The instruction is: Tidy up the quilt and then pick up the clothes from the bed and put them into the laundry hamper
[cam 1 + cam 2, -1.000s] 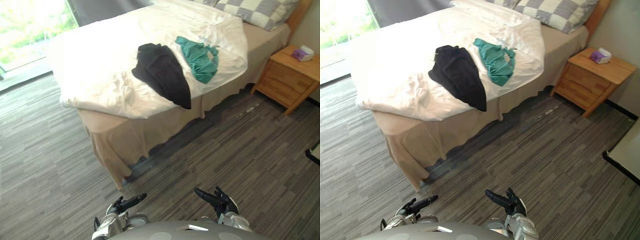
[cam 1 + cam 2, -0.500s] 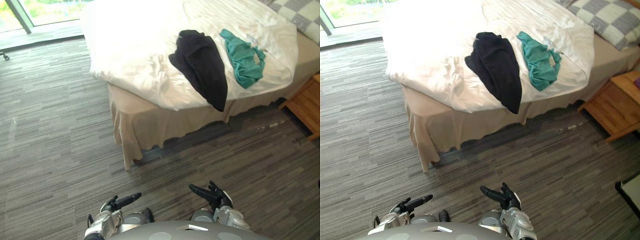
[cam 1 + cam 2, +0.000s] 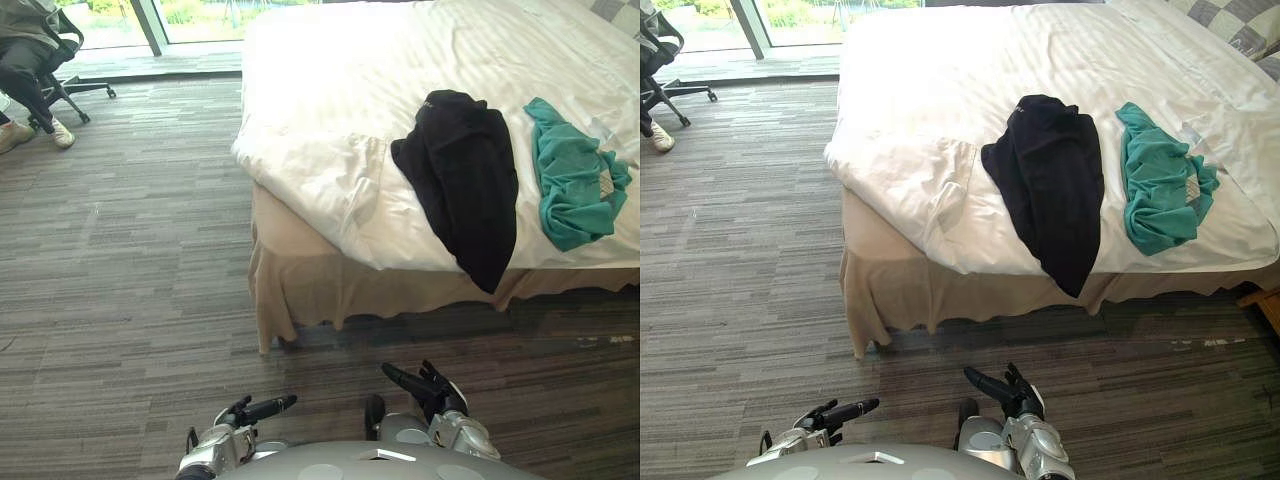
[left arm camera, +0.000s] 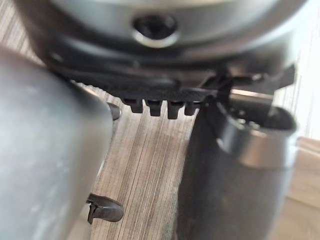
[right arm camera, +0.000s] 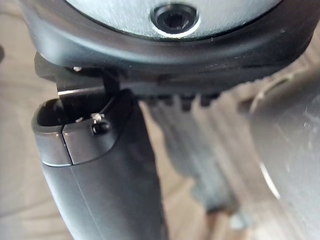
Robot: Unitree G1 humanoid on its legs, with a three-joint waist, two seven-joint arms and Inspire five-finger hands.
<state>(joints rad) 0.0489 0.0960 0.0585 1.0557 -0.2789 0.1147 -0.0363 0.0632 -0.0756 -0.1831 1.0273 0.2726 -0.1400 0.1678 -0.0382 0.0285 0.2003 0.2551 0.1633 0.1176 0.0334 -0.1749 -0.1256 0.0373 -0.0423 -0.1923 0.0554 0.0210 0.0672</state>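
White quilt (image 3: 330,110) lies ahead of both hands, well apart, its rumpled corner straight out from the left hand (image 3: 245,412). Both hands hang low, fingers loosely straight, holding nothing. Black garment (image 3: 465,180) sits beyond the right hand (image 3: 438,393), long axis running away from it, tail draped over the quilt's edge. Teal garment (image 3: 570,190) lies further to that hand's outer side. Right arm looks the nearer one for the clothes.

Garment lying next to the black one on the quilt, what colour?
The garment is teal green, showing best in the right eye view.
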